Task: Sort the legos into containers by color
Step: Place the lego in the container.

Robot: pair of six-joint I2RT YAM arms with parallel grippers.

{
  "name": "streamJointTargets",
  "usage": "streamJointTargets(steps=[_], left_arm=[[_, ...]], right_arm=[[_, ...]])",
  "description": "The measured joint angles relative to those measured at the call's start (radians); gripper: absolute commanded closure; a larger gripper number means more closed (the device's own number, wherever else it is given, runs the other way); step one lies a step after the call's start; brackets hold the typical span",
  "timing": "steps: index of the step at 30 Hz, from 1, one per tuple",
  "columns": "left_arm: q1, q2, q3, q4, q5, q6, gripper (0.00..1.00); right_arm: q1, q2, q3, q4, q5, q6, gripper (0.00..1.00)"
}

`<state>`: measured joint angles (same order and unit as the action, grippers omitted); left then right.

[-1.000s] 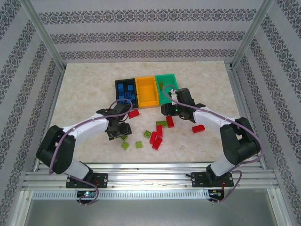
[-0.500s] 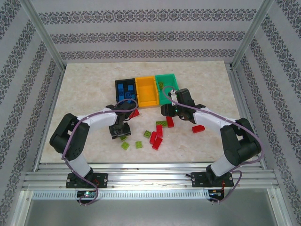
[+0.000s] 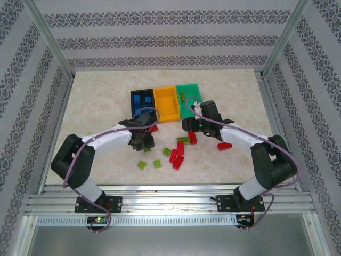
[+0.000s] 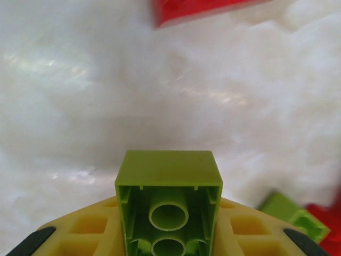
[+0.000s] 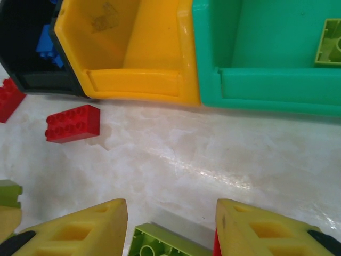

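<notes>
Left side: my left pincer [image 4: 168, 226] clamped on lime brick [image 4: 168, 178], hollow underside toward camera, low over desk [image 4: 80, 106].
Right side: my right pincer [image 5: 169, 224] open above second lime brick [image 5: 160, 242], just before green bin [image 5: 266, 88].
Advice: lift clear of desk, route round right pincer, release low inside green bin.

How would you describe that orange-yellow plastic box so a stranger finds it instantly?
On the pale marbled table, three small open plastic bins sit in a row toward the far side. The orange-yellow bin is the middle one, between the black bin and the green bin, and it alone looks empty.
</notes>
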<state>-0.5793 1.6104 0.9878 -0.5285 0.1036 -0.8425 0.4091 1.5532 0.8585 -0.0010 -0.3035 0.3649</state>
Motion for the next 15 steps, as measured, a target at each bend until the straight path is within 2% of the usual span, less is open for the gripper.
streamJointTargets(steps=[4, 15], left_arm=[[-0.005, 0.020, 0.036, 0.041, 0.020, 0.004, 0.72], [-0.029, 0.261, 0.445, 0.042, 0.034, 0.059, 0.72]], right_arm=[[-0.037, -0.006, -0.034, 0.037, -0.031, 0.040, 0.51], [-0.168, -0.086, -0.153, 0.136, -0.053, 0.161, 0.52]])
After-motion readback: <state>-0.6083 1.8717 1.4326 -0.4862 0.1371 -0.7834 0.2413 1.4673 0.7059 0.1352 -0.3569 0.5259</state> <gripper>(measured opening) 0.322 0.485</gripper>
